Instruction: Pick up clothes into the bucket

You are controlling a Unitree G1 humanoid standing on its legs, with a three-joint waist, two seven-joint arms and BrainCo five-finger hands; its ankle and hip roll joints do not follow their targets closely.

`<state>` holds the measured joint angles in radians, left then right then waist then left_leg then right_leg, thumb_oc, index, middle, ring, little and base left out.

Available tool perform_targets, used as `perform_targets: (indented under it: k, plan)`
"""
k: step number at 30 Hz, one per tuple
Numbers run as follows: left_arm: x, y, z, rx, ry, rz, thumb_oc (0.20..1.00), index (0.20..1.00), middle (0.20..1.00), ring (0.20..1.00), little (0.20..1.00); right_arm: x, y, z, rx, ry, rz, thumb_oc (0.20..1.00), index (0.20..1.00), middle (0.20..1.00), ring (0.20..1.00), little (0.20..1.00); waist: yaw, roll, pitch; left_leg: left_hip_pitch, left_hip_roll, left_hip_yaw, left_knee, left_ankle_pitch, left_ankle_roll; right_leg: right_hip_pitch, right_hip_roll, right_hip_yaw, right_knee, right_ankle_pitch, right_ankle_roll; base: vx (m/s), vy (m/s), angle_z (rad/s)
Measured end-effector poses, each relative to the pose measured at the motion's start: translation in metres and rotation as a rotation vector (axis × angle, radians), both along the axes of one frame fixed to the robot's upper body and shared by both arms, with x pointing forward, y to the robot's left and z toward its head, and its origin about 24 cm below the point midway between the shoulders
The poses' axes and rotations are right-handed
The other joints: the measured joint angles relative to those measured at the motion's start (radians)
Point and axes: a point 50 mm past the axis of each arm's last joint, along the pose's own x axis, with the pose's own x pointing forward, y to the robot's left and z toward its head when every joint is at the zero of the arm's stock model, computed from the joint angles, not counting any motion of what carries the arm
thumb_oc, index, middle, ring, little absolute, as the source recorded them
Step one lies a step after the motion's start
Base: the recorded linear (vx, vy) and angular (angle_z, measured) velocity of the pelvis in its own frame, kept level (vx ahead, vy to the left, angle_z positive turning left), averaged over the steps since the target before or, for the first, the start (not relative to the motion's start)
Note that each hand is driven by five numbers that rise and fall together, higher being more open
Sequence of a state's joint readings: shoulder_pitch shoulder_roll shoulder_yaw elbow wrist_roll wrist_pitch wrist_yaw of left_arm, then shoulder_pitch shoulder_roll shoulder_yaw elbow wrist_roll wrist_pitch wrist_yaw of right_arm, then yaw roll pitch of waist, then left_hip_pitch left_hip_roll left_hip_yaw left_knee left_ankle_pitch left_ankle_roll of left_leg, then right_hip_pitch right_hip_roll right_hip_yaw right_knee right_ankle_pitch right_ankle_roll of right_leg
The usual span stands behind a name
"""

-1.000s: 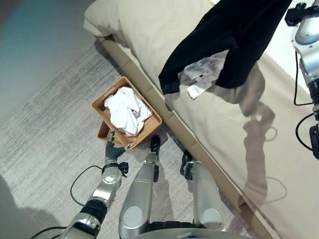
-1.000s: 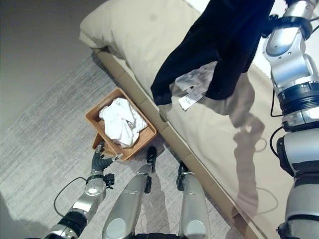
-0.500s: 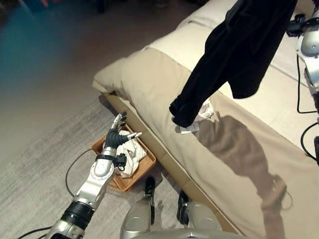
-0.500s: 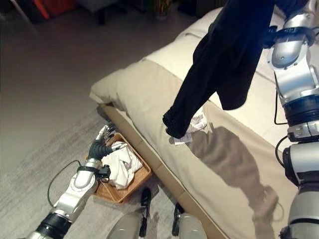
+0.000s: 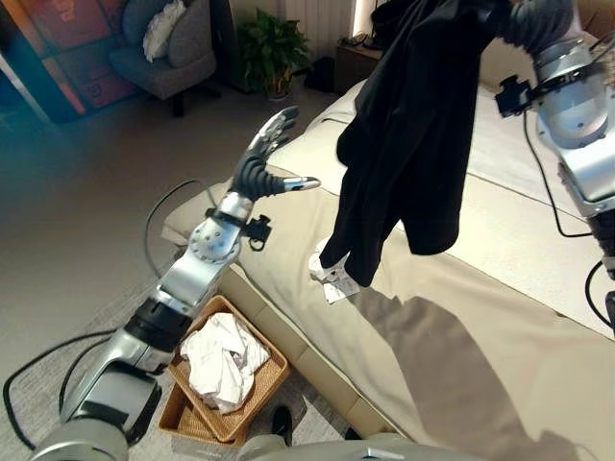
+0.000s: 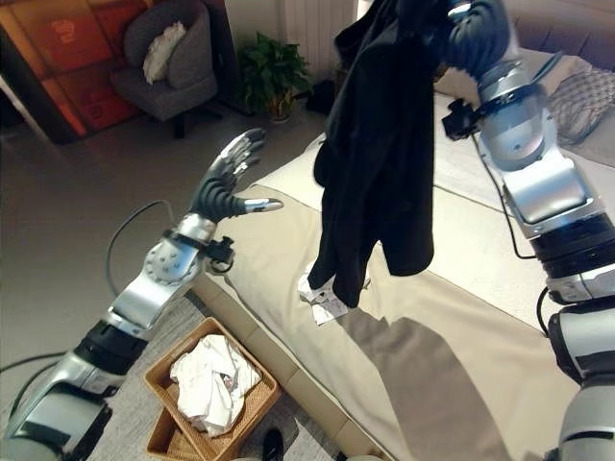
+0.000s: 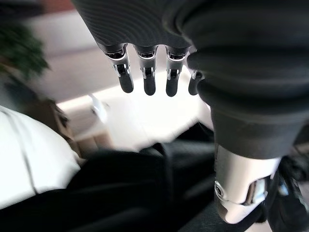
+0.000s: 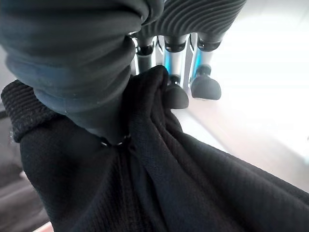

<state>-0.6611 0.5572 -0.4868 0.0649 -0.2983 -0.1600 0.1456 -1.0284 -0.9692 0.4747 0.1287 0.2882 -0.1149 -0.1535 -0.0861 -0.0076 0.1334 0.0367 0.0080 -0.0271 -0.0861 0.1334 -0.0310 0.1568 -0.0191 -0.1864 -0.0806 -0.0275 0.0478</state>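
A black garment (image 5: 413, 144) hangs long from my right hand (image 6: 473, 36), raised high over the bed. In the right wrist view its fingers (image 8: 175, 94) are curled into the black cloth (image 8: 193, 183). A white piece with tags (image 5: 332, 279) lies behind the garment's lower end, on the bedcover. My left hand (image 5: 264, 158) is lifted to the garment's left, fingers (image 7: 145, 77) straight and holding nothing. On the floor by the bed stands a wicker basket (image 5: 261, 336) with white clothes (image 5: 223, 360) in it.
The bed (image 5: 461, 327) with its beige cover fills the right side; its edge runs right beside the basket. A grey rug (image 6: 125, 432) lies under the basket. An armchair (image 5: 168, 53) and a potted plant (image 5: 271, 48) stand at the back.
The camera has tilted up. My left arm rose from beside the basket to chest height over the bed's corner. My right hand lifted the black garment higher.
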Motion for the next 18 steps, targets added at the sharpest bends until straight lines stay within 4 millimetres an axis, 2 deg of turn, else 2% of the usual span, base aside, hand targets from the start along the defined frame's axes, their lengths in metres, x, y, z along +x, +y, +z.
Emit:
perform_targets:
  k: [4, 10, 15, 18]
  plan:
    - [-0.002, -0.016, -0.004, -0.004, 0.046, -0.078, 1.0, 1.0, 1.0, 1.0, 1.0, -0.002, 0.011, -0.02, -0.035, 0.089, 0.084, 0.2, 0.2, 0.2, 0.2, 0.2, -0.013, 0.005, -0.007, 0.01, 0.003, 0.0, 0.0, -0.003, -0.004, 0.013, 0.004, 0.0, -0.008, 0.004, -0.003, 0.0, 0.0, 0.0]
    - [-0.007, -0.057, -0.016, -0.009, 0.209, -0.295, 1.0, 1.0, 1.0, 1.0, 1.0, -0.003, 0.031, -0.036, -0.079, 0.178, 0.191, 0.2, 0.2, 0.2, 0.2, 0.2, -0.01, 0.011, -0.012, 0.009, 0.004, -0.002, 0.0, -0.003, -0.004, 0.013, 0.005, -0.001, -0.008, 0.008, -0.007, 0.0, 0.0, 0.0]
    - [0.001, -0.068, -0.026, -0.014, 0.267, -0.282, 1.0, 1.0, 1.0, 1.0, 1.0, -0.015, 0.049, -0.049, -0.081, 0.211, 0.295, 0.2, 0.2, 0.2, 0.2, 0.2, -0.009, 0.016, -0.019, 0.008, 0.001, -0.005, 0.0, -0.003, -0.004, 0.014, 0.004, -0.008, -0.008, 0.009, -0.007, 0.0, 0.004, 0.02]
    - [0.005, -0.07, -0.032, -0.018, 0.288, -0.262, 1.0, 1.0, 1.0, 1.0, 1.0, -0.016, 0.052, -0.058, -0.068, 0.235, 0.316, 0.2, 0.2, 0.2, 0.2, 0.2, -0.008, 0.017, -0.022, 0.008, 0.001, -0.009, 0.0, -0.003, -0.004, 0.015, 0.004, -0.013, -0.008, 0.009, -0.008, -0.01, 0.013, 0.03]
